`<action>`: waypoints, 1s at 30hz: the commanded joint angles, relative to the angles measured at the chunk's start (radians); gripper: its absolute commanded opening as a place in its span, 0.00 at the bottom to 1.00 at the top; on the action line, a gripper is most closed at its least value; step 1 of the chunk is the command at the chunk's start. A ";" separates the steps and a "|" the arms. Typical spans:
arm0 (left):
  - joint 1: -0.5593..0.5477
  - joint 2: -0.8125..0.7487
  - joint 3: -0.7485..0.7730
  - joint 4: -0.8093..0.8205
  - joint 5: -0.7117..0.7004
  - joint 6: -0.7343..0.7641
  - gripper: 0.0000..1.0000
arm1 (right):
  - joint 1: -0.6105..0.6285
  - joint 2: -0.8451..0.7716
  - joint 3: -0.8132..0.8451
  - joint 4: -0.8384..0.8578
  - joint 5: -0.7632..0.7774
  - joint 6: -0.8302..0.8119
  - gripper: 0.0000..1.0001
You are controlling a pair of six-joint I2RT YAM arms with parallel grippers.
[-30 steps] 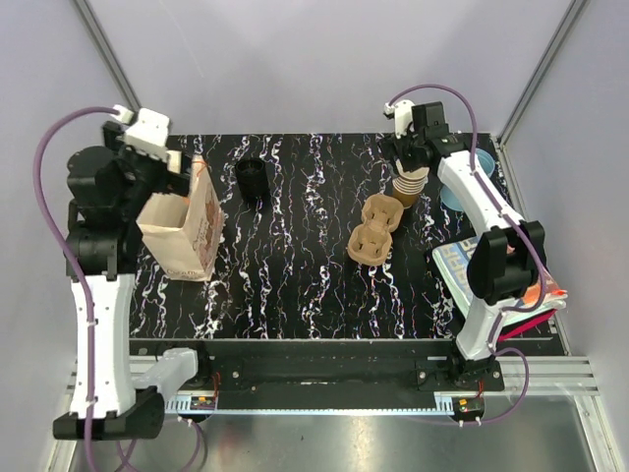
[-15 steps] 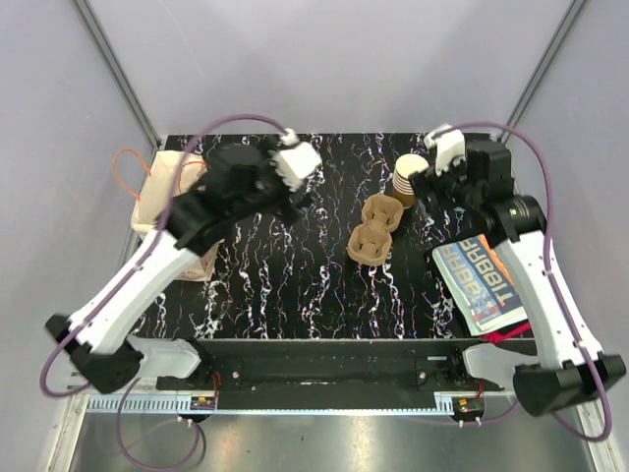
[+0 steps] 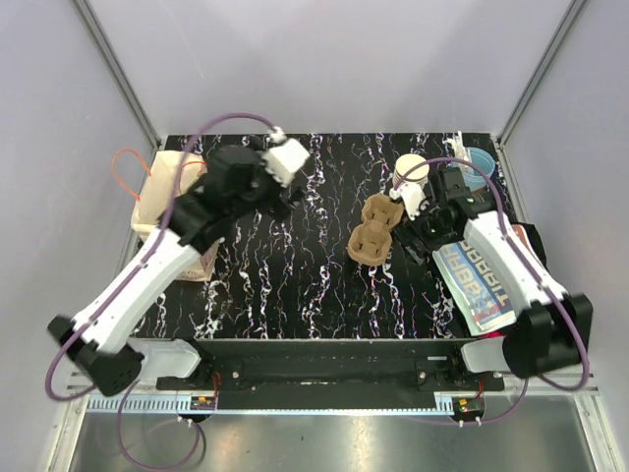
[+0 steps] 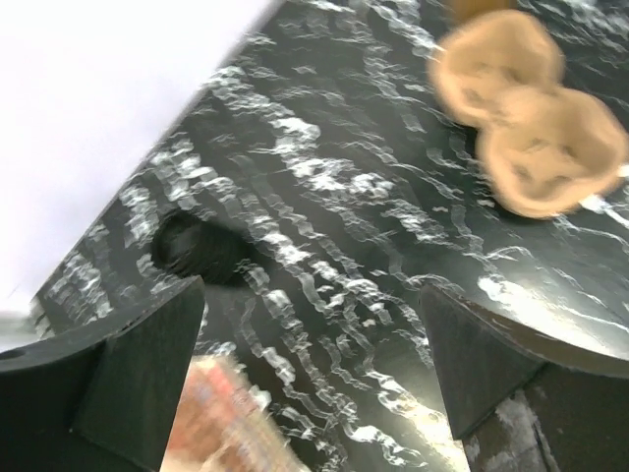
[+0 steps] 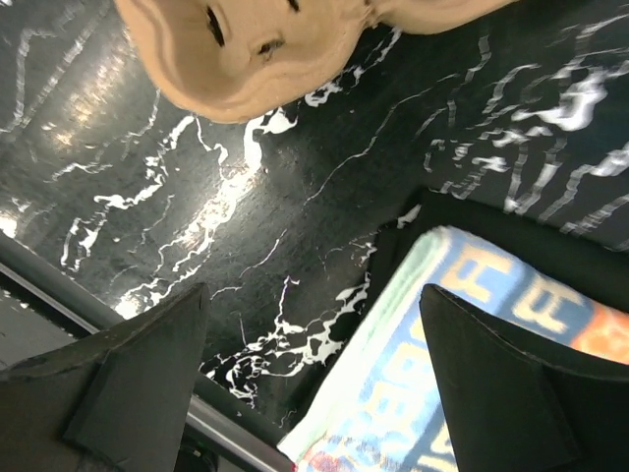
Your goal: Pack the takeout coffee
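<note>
Black marbled table (image 3: 295, 285) fills the booth between pale walls. At its left edge sits a brown paper bag (image 3: 169, 211) with an orange handle. A tan cup carrier (image 3: 373, 228) lies right of the middle. A stack of tan paper cups (image 3: 410, 173) with a pale rim stands beyond it, near a light blue cup (image 3: 482, 159). A printed booklet (image 3: 482, 280) lies on the right.

The left gripper (image 4: 310, 305) hangs over the far left part, fingers spread wide, holding nothing. The round black cup (image 4: 197, 251), blurred, stands on the table just ahead of it. I can pick out single cups apart from the stack.

The right gripper (image 5: 310, 315) is spread and bare too, over the table between carrier and booklet.
</note>
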 commanded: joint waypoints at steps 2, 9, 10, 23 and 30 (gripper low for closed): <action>0.179 -0.184 -0.051 0.058 0.038 -0.020 0.99 | 0.008 0.173 0.053 0.051 -0.008 -0.041 0.91; 0.299 -0.304 -0.121 0.026 0.033 -0.026 0.99 | 0.085 0.409 0.147 0.067 -0.002 -0.059 0.89; 0.306 -0.311 -0.126 0.023 0.024 -0.028 0.99 | 0.097 0.428 0.162 0.068 -0.005 -0.058 0.89; 0.355 -0.371 -0.187 -0.010 -0.039 -0.049 0.99 | 0.215 0.652 0.352 0.191 -0.055 0.042 0.53; 0.372 -0.374 -0.190 -0.008 -0.039 -0.062 0.99 | 0.244 0.791 0.556 0.217 -0.046 0.068 0.33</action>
